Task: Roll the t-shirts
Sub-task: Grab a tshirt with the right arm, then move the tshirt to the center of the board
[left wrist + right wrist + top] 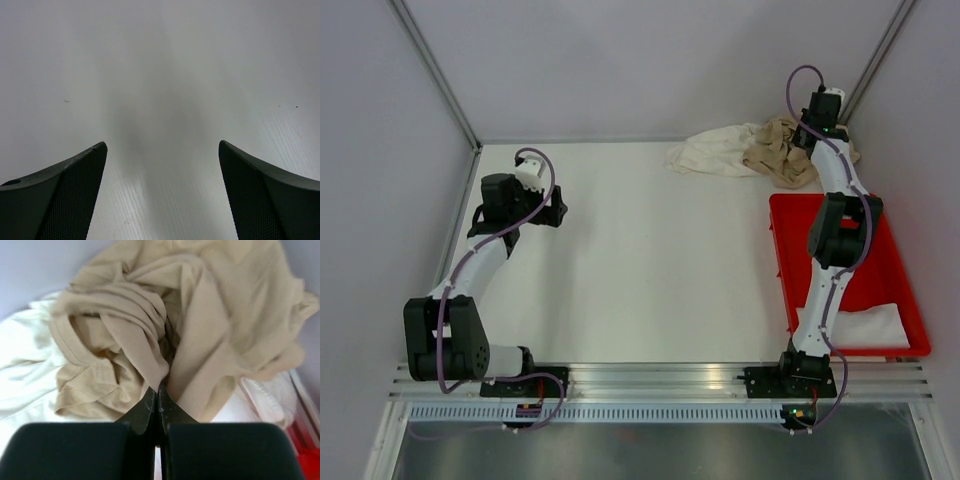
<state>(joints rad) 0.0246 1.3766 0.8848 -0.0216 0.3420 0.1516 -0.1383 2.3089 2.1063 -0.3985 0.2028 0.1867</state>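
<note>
Tan cotton in a crumpled heap is what we meet first from the overhead camera: the tan t-shirt (778, 150) lies at the far right of the white surface (640, 280), touching a cream t-shirt (712, 152) that is bunched up just to its left. The right arm reaches over a red tray (790, 240) to the heap, and its right claw (804, 138) is down in the tan fabric. At the near end of the tray lies a pale folded cloth (865, 325); we cannot tell whether it is a finished shirt. The left claw (556, 210) hangs over bare surface on the left, well apart from the clothes.

From the left wrist, we see the left claw (162, 150) with its jaws spread wide and only bare surface beneath.

From the right wrist, we see the right claw (158, 392) with its jaws pressed together, pinching a fold of the tan t-shirt (220, 315). The cream t-shirt (25, 370) lies beneath and to the left.

We judge the task barely begun. Neither shirt in the heap is spread flat or rolled, and both remain to be done.
</note>
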